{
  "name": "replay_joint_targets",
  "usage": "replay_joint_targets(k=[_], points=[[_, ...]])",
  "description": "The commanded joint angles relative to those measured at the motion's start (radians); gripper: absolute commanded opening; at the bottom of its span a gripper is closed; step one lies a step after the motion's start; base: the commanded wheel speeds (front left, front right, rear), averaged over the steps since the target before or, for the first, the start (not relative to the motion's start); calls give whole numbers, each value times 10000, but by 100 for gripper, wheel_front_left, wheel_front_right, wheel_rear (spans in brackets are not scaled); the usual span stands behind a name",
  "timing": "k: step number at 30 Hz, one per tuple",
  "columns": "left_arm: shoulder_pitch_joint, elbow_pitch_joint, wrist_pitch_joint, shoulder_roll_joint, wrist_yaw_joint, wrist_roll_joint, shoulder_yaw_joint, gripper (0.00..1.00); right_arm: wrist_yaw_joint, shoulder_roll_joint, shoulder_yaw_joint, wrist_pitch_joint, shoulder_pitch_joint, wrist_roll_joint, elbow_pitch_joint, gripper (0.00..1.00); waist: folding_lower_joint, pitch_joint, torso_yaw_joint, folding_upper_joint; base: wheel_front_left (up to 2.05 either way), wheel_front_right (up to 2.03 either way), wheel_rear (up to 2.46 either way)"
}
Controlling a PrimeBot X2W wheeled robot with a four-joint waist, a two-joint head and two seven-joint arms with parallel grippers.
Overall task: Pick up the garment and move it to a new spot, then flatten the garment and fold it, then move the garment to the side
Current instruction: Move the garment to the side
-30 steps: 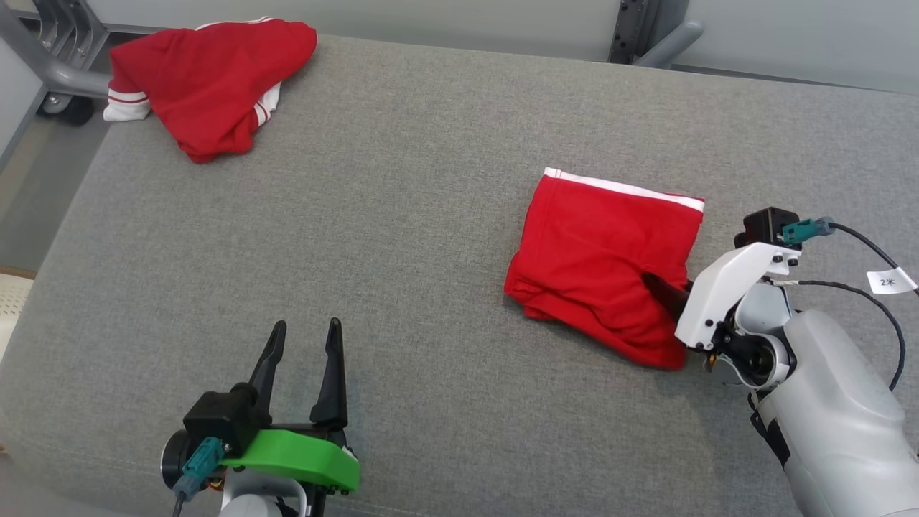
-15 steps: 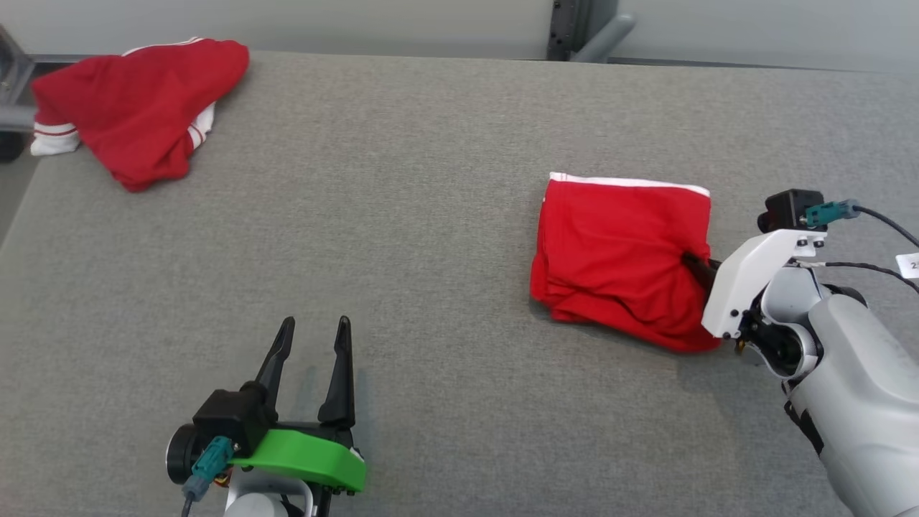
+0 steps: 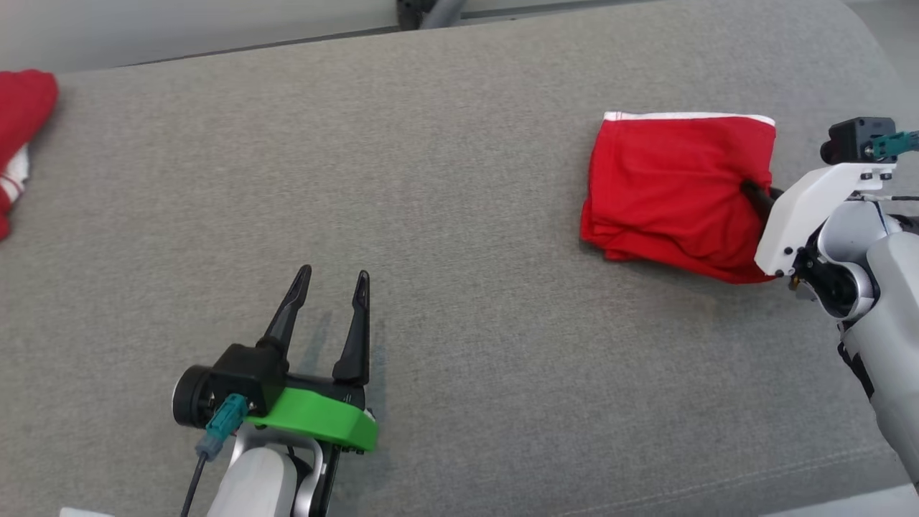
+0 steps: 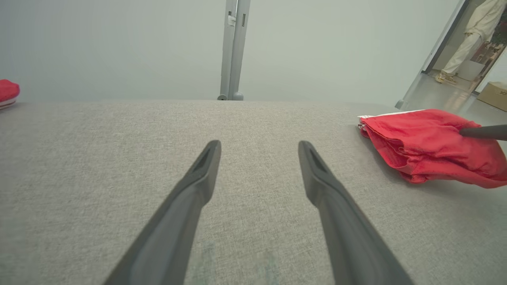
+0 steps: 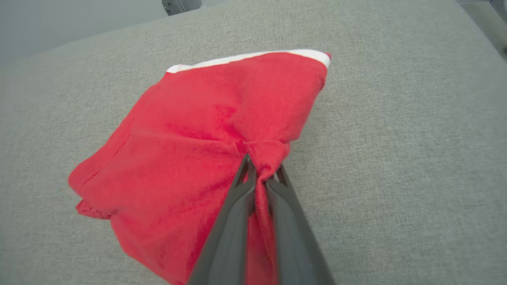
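Right pincer [image 5: 263,166] tight on folded red garment [image 5: 198,118], seemingly at its edge

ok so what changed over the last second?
Right gripper closed: a second ago it was open at the folded red garment, now it pinches the garment's right edge, bunching the cloth. The head camera swung, so the second red garment sits at that view's left edge; whether the folded one slid is unclear. Left gripper stayed open and empty over the grey surface; the garment stayed folded.
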Motion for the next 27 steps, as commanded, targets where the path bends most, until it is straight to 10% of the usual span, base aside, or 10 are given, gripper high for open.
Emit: replay_joint_targets(k=[1, 12, 27], points=[[-246, 12, -28, 106, -68, 96, -24, 100, -1, -39, -38, -106, -181, -54, 23, 0, 0, 848, -1056, 18, 0, 0, 0], [-720, -188, 91, 333, -130, 274, -277, 100, -1, -323, -92, -665, -700, -120, 553, 0, 0, 1396, -1289, 18, 0, 0, 0], [-904, -1146, 372, 503, 66, 460, -575, 100, -6, -2029, -224, -1637, -2643, -2576, 2626, 0, 0, 2312, 219, 18, 0, 0, 0]])
